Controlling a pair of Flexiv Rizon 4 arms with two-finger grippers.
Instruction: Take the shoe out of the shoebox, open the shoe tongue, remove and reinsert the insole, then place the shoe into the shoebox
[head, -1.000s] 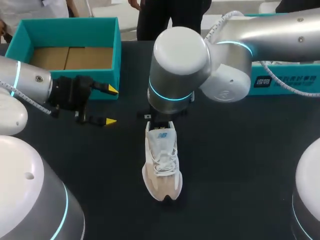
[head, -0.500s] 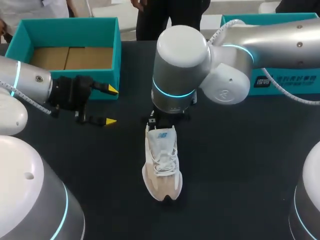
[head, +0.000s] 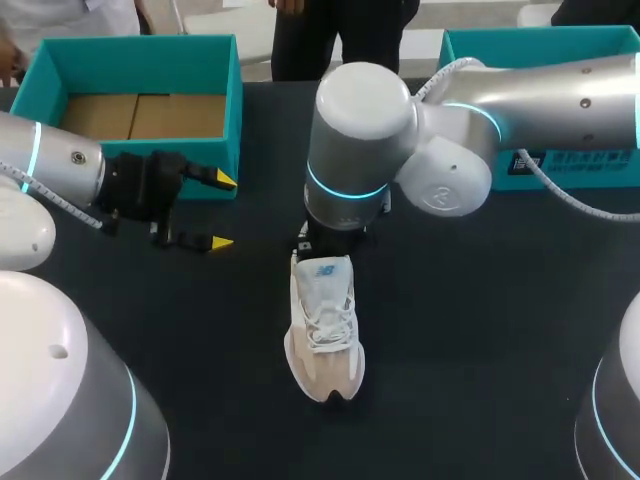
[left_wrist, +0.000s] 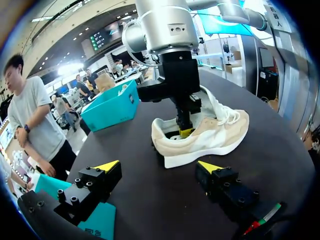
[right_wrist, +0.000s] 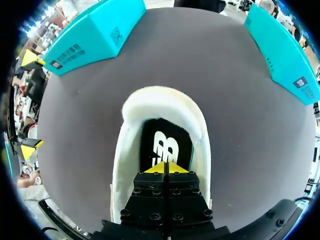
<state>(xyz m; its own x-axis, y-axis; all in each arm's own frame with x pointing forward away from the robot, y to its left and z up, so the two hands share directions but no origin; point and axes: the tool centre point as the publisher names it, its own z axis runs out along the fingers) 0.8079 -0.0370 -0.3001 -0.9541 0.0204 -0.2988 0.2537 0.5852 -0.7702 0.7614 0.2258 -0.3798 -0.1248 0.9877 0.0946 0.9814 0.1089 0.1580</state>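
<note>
At the centre of the dark worktop (head: 480, 330) lies a white-and-beige laced shoe (head: 322, 330), upright on its sole, its toe toward six o'clock and its heel toward twelve. Over the heel opening hangs the right tool (head: 322, 243), mostly hidden in the head view under its own arm. From its wrist, the right tool (right_wrist: 165, 167) has its two yellow tips pressed together with nothing visible between them. They sit inside the padded collar of the shoe (right_wrist: 155, 100), just above the black insole (right_wrist: 165, 145) lying in place. The left wrist view shows those tips (left_wrist: 185, 131) dipping into the shoe's mouth.

Toward nine o'clock of the shoe, the left tool (head: 221, 211) hovers with its fingers spread wide and empty, pointing at the shoe. A teal cardboard shoebox (head: 225, 140) stands at ten o'clock, just behind the left tool. At two o'clock is a second teal box (head: 540, 45).
</note>
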